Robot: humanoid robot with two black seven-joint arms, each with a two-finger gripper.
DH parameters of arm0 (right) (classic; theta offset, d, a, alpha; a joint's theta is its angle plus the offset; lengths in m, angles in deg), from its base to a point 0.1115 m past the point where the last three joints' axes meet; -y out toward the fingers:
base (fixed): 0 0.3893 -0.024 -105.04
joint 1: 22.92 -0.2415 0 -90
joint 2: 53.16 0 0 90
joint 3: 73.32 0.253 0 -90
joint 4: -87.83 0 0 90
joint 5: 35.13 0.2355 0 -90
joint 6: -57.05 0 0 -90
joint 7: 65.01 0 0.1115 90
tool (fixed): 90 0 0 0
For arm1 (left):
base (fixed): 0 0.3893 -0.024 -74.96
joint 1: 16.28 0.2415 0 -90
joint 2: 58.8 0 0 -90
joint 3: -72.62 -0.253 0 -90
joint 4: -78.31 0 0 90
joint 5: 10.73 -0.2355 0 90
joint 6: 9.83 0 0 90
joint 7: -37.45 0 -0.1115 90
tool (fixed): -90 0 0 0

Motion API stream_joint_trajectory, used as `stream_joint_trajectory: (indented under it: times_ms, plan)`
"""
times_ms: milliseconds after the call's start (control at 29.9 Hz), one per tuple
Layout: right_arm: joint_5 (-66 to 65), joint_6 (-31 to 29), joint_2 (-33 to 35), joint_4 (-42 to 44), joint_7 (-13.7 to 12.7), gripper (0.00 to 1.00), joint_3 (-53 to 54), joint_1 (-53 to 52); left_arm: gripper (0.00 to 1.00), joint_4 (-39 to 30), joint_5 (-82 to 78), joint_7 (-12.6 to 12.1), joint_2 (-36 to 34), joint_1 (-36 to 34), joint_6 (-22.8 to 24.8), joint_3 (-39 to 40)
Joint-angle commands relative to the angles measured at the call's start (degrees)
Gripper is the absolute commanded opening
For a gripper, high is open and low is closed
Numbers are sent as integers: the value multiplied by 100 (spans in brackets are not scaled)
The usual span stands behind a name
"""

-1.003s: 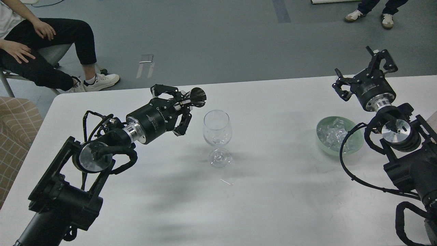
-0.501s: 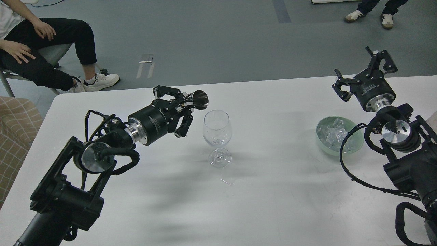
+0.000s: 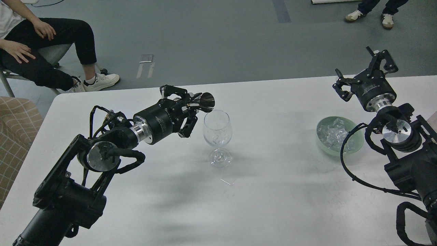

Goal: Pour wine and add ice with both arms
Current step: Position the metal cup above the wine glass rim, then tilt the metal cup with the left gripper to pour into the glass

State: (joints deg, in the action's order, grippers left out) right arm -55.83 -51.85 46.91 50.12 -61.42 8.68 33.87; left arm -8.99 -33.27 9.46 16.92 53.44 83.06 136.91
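Note:
A clear wine glass point(image 3: 217, 135) stands upright near the middle of the white table point(image 3: 273, 191), with a little clear matter in its bowl. My left gripper point(image 3: 187, 107) is shut on a small shiny metal cup point(image 3: 205, 101), tipped on its side with its mouth right at the glass's left rim. The ice point(image 3: 333, 133) lies as small clear cubes in a pale green bowl point(image 3: 355, 145) at the right. My right gripper point(image 3: 363, 70) is open and empty, raised behind and above the bowl.
A seated person point(image 3: 37, 51) is at the far left beyond the table. Another person's feet point(image 3: 370, 15) stand at the top right. A small wet patch point(image 3: 227, 181) lies on the table in front of the glass.
My left gripper has moved right and slightly down, bringing the metal cup's mouth up to the glass's rim. The right arm has hardly moved.

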Motion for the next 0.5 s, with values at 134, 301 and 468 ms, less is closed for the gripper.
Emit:
stream_joint_trajectory:
  times_ms: [134, 301, 468]
  plan:
    - [4, -8, 13, 0, 1, 100, 9, 16, 0, -15, -286, 0, -31, 7, 36, -12]
    - [4, -8, 13, 0, 1, 100, 9, 25, 0, -15, -321, 0, -31, -11, 36, -4]
    - [4, -8, 13, 0, 1, 100, 9, 25, 0, -41, -576, 0, -31, -64, 71, -4]
